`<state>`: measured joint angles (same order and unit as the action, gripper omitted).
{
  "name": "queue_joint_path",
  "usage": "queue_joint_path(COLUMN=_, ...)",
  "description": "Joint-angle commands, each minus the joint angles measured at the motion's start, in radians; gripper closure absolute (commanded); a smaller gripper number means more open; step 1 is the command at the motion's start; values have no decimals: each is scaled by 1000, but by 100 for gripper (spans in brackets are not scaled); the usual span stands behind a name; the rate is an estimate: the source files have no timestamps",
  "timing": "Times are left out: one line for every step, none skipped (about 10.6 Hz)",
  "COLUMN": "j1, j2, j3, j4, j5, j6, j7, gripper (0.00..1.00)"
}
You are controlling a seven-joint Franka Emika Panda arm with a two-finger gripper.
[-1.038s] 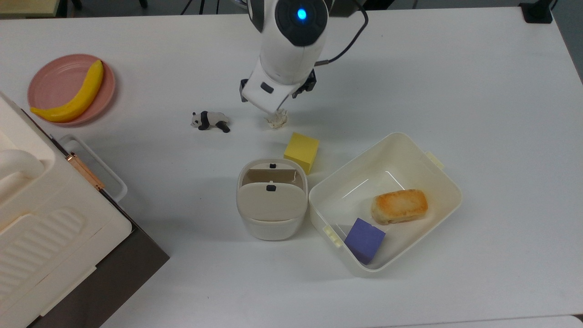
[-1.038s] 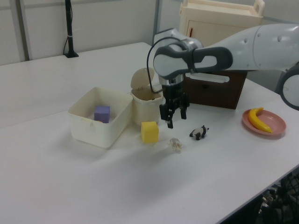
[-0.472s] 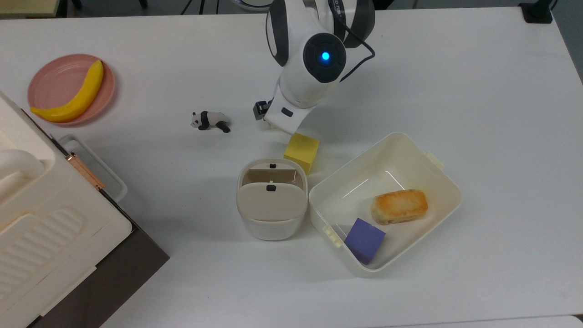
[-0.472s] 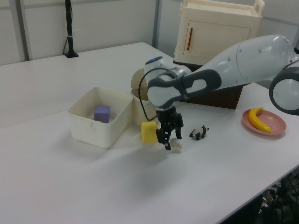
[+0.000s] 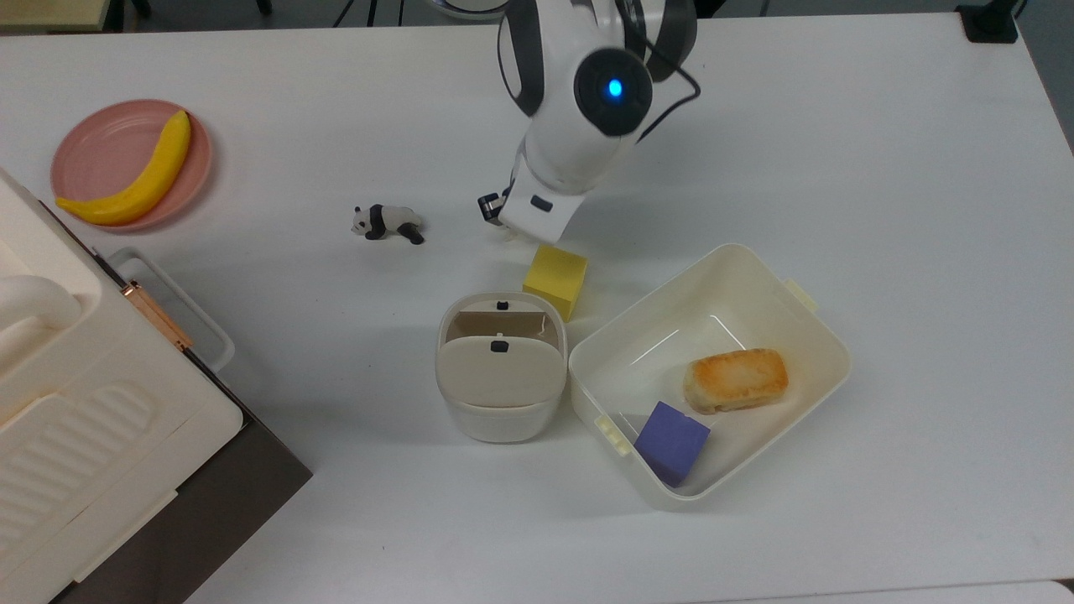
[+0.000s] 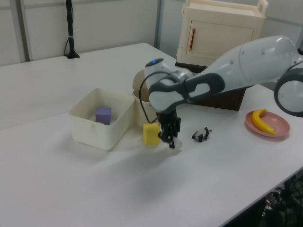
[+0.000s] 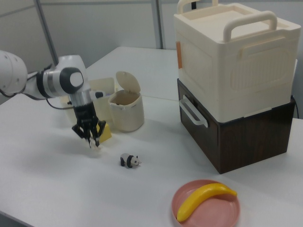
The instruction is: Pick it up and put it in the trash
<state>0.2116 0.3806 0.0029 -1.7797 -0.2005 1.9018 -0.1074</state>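
Gripper (image 5: 506, 225) hangs low over the white table (image 5: 881, 168) in the top view, just above the yellow cube (image 5: 555, 278), which serves as landmark; the wrist covers its tips, and a sliver of crumpled paper (image 5: 509, 238) peeks out beside the cube's upper left corner. The trash bin (image 5: 501, 377) sits below the cube with its flap tilted open, the cream tub (image 5: 805, 335) to the cube's lower right, and bare tabletop to the right of the cube

From the left view the gripper (image 6: 171, 142) stands on the cube's (image 6: 151, 134) right, fingers drawn in around the pale wad (image 6: 175, 142) at table level; the toy panda (image 6: 201, 135) lies farther right, apart

From the right view the gripper (image 7: 93, 140) pinches the wad (image 7: 94, 143) in front of the cube (image 7: 106, 132), with open table nearer the camera
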Motion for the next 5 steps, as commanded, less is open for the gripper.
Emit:
queue_joint_path(j1=-17, j2=-123, j3=-15, j4=84, j5=22, j6=6, j7=-48, gripper=89)
queue_joint_path(j1=-35, j2=-112, j3=-18, j4=177, j5=77, j6=16, j7=-41, gripper=89)
queue_joint_path(j1=-63, j2=-89, j3=-18, j4=254, j5=110, j6=25, j7=-25, gripper=87)
queue_joint_path(j1=-75, j2=-68, j3=-18, j4=325, j5=110, j6=66, j7=-2, gripper=86)
queue_joint_path(j1=-80, j2=-52, j3=-20, j4=335, j5=101, j6=168, j7=52, gripper=86)
